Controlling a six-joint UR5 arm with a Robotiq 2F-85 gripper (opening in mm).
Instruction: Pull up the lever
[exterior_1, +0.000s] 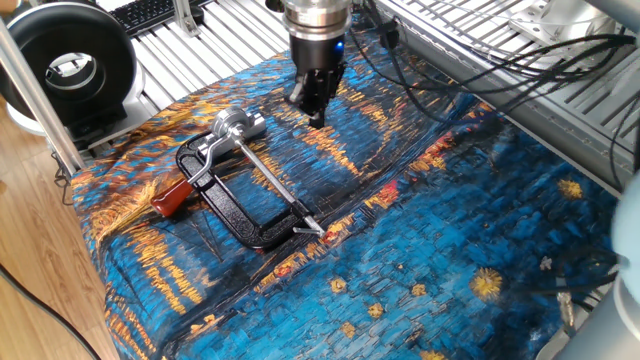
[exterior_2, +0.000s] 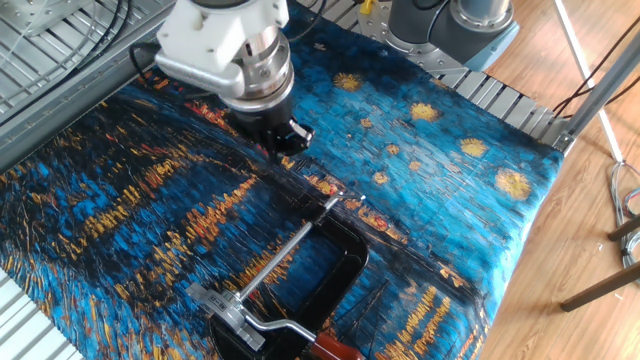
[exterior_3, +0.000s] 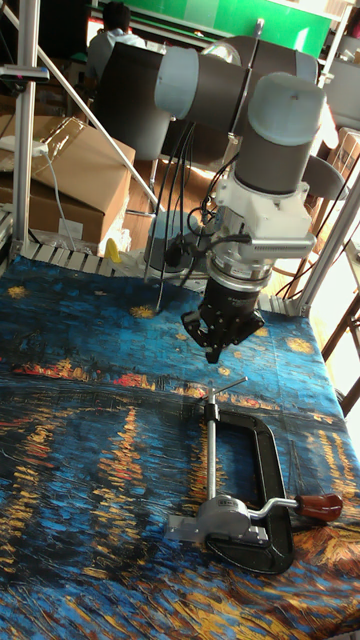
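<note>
A black C-shaped clamp (exterior_1: 235, 218) lies flat on the blue and orange painted cloth. The lever (exterior_1: 180, 192), a short silver bar with a red-orange sleeve, sticks out from the clamp's silver head towards the cloth's left edge and lies low. It also shows in the other fixed view as the lever (exterior_2: 325, 343) and in the tall view as the lever (exterior_3: 305, 505). My gripper (exterior_1: 316, 115) hangs above the cloth beyond the clamp's head, apart from it. Its fingers are together, pointing down and holding nothing. The gripper (exterior_2: 284, 150) sits well above and away from the rod's far tip.
A long thin silver rod (exterior_1: 272, 182) runs through the clamp. A black round device (exterior_1: 65, 60) and a keyboard (exterior_1: 150, 12) sit beyond the cloth's left corner. Cables (exterior_1: 450, 60) trail across the slatted table at the back right. Cardboard boxes (exterior_3: 60, 170) stand behind the table.
</note>
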